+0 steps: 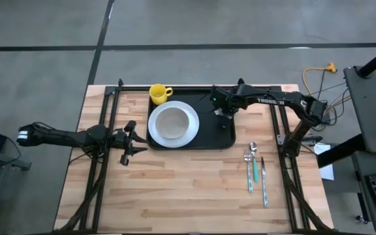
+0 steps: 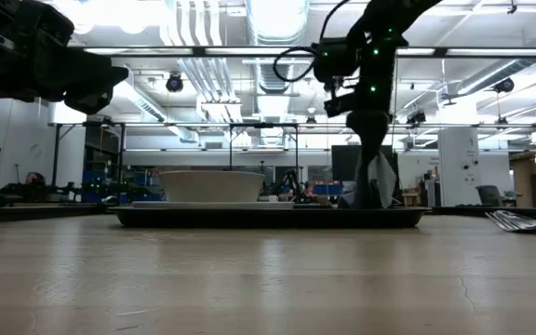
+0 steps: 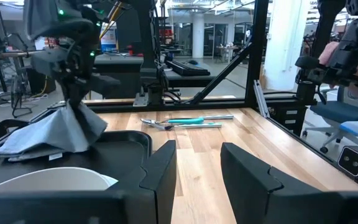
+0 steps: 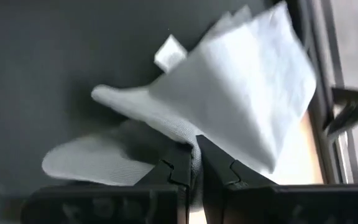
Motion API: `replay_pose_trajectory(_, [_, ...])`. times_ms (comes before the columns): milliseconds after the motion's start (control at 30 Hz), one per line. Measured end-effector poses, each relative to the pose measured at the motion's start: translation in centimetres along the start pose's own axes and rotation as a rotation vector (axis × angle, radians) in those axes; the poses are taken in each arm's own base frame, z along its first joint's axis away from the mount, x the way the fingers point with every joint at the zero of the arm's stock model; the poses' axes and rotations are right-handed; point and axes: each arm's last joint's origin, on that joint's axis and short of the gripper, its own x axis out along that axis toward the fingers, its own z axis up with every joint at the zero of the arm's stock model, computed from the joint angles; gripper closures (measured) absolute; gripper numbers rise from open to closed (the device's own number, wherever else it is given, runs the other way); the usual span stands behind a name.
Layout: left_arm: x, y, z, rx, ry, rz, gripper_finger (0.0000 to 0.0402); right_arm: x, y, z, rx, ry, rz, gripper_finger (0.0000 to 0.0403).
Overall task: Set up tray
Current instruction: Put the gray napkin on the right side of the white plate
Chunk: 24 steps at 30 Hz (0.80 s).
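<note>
The black tray (image 1: 217, 134) lies at the table's far middle. On its left half sits a white plate (image 1: 173, 124) with a bowl (image 2: 210, 184) on it. A yellow mug (image 1: 160, 93) stands at the tray's far left corner. My right gripper (image 1: 222, 108) is over the tray's right half, shut on a grey napkin (image 3: 55, 134). My left gripper (image 3: 197, 168) stands open near the tray's near left corner, holding nothing. My right gripper pinches a bunched part of the napkin (image 4: 188, 140) between its two fingers. One layer or several, I cannot tell. The fingers come from above, pointing steeply down. The napkin hangs slack below them (image 2: 377, 181), and its lower end (image 3: 23, 146) lies on the tray.
A spoon, a fork and a teal-handled knife (image 1: 256, 173) lie on the wood right of the tray. Black frame posts stand at both sides of the table. The near half of the table is bare wood (image 1: 188, 196) except for the cutlery.
</note>
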Motion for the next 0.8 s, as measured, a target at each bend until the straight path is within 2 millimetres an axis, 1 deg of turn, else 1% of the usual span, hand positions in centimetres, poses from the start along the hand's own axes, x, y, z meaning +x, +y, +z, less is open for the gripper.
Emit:
replay_pose_trajectory(167, [0.0, 0.0, 0.0, 0.0, 0.0, 0.0, 0.0294, -0.5, 0.2, -0.9, -0.03, 0.066, 0.024, 0.0394])
replay_pose_trajectory(433, [0.0, 0.0, 0.0, 0.0, 0.0, 0.0, 0.0294, -0.7, 0.8, -1.1, -0.123, 0.069, 0.246, 0.0394])
replay_pose_trajectory(800, [0.0, 0.0, 0.0, 0.0, 0.0, 0.0, 0.0294, -0.7, 0.8, -1.4, -0.197, 0.087, 0.276, 0.0392])
